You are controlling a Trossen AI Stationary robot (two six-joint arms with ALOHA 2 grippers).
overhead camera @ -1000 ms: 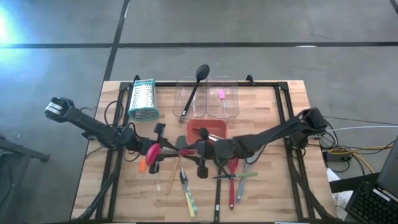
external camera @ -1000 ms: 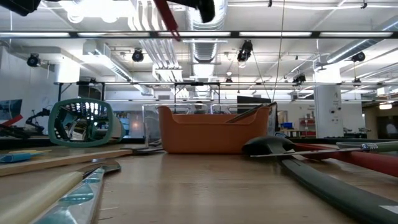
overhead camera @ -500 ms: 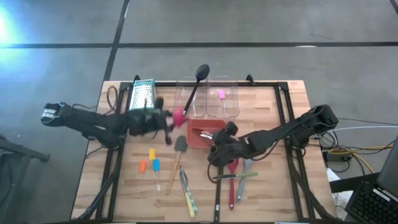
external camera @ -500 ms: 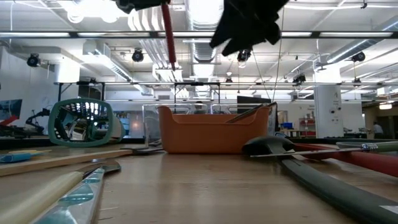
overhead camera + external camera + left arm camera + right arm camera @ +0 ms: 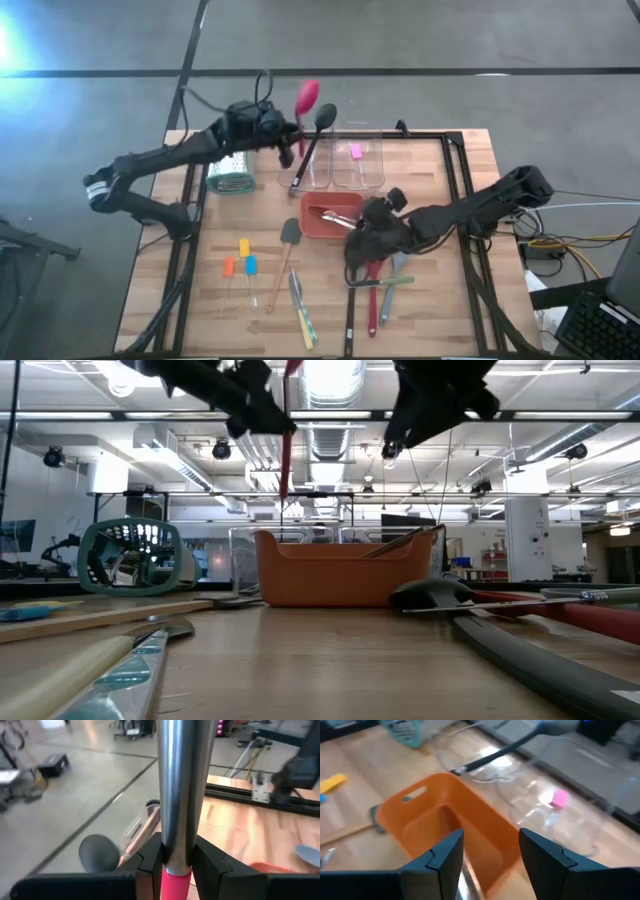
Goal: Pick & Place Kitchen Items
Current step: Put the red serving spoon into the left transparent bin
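My left gripper hangs above the far edge beside the left clear tub, shut on a spoon with a pink head, steel shaft and red handle. My right gripper stands open with nothing between its fingers, just at the right end of the orange tray. A black spoon leans in the left tub, its head over the rim. A pink piece lies in the right tub. Spatulas and small coloured pieces lie on the table. My left gripper pinches the spoon where the steel shaft meets the red handle, between its two fingers. The fingers come nearly level and lie across the shaft. The spoon stands about upright, head up and handle hanging below, lifted clear of the table.
A metal grater with teal trim lies at the far left, partly under my left arm. A wooden-handled spatula and green-yellow tools lie on the near middle. Metal pieces rest in the orange tray.
My left gripper has swung from the table's middle toward the far edge, tipping from pointing down to nearly level; the pink spoon has gone with it and now stands head up. My right gripper has drawn back toward the right edge and turned.
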